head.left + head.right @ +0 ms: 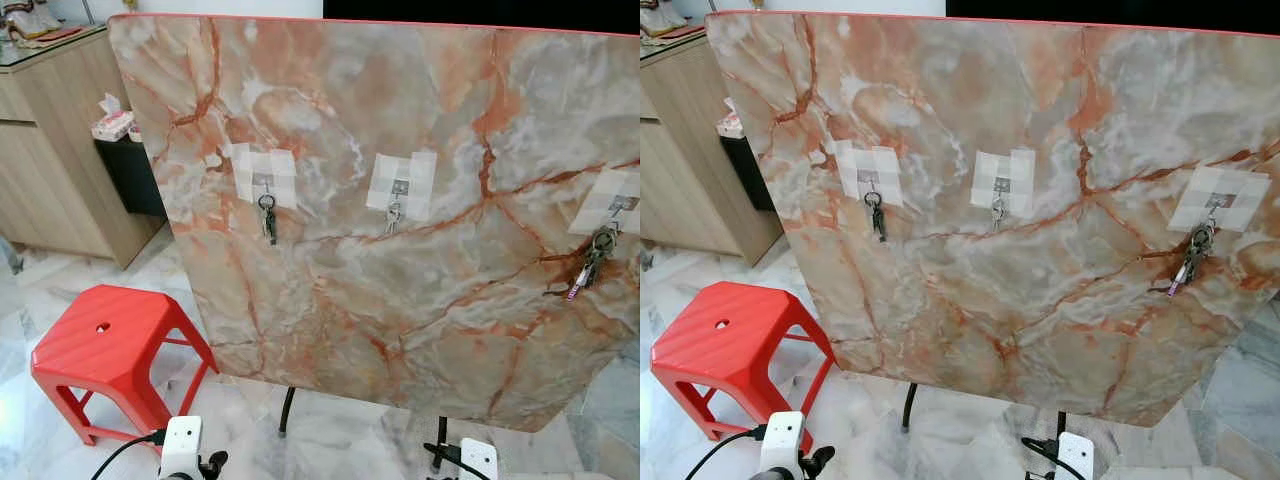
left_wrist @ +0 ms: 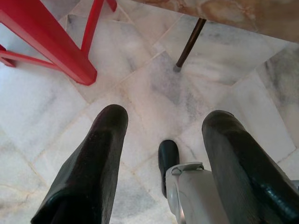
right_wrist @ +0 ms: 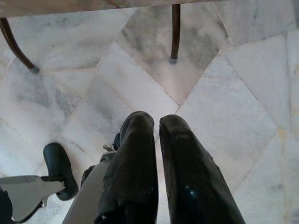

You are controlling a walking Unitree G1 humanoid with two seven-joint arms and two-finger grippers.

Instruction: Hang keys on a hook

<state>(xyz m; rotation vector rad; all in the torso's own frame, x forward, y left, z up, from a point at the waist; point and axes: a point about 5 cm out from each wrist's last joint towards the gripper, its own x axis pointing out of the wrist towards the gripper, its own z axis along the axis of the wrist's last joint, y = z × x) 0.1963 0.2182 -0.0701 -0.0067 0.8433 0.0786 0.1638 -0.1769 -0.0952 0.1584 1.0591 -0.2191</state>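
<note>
Marble board [image 1: 420, 300]: large tilted panel on thin dark legs, standing over a pale marble floor [image 2: 154, 93], with a red stool [image 1: 105, 350] beside it on the robot's left.
Hooks: three small metal hooks taped across the board: left hook [image 1: 263, 182], middle hook [image 1: 400, 187], right hook [image 1: 622, 203].
Keys: left key [image 1: 268, 220], small middle key [image 1: 393, 215] and right bunch [image 1: 590, 262] each hang from a hook already.
Handling: likely light, rigid, slippery metal; best pinched at the ring or the flat bow.
Left gripper [image 2: 163, 140]: fingers spread, empty, pointing at the floor.
Right gripper [image 3: 156, 135]: fingers pressed nearly together, nothing visible between them, well above the floor.
</note>
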